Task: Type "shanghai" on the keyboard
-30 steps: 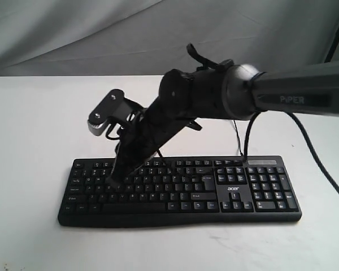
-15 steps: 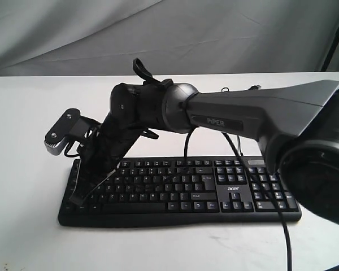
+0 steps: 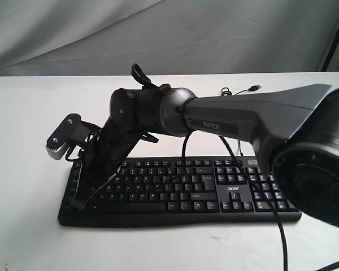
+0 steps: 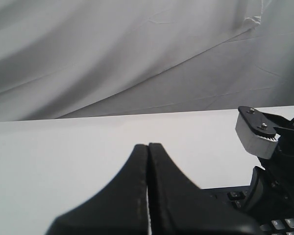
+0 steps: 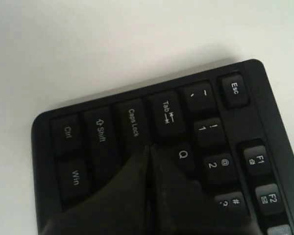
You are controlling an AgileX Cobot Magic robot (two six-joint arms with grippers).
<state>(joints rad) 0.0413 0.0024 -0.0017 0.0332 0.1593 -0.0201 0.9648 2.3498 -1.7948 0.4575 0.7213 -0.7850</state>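
Bench (image 3: pixel 22 141) first: one white surface fills my exterior view, with one grey cloth (image 3: pixel 73 34) hanging behind it. I see one arm (image 3: pixel 243 116) there, the right one. It is dark grey, marked PIPER, and reaches from the right edge across the middle to the keyboard's left end.

One keyboard (image 3: pixel 214 192) lies flat on the bench toward the near edge, with its long side across my view. It is wide, black and full-size, with white legends, a number pad at its right end and a white acer logo just above the arrow keys. One thin black cable (image 3: pixel 227 92) shows beyond the arm, coiled on the bench and ending in a loose USB plug (image 3: pixel 255 87).

I count two tools. The right tool (image 5: pixel 149 152) has its fingers pressed together into a single point with nothing between them. In its wrist view that point sits over the letter keys just beside Caps Lock and Tab, near Q. I cannot tell whether it presses a key or only hovers. One small camera block (image 3: pixel 64 137), black with a pale grey face, sticks out from that wrist above the keyboard's left end.

The left tool (image 4: pixel 148 149) is likewise pressed flat and holds nothing, its fingers touching along their length. Bench and a corner of the keyboard lie beyond it.
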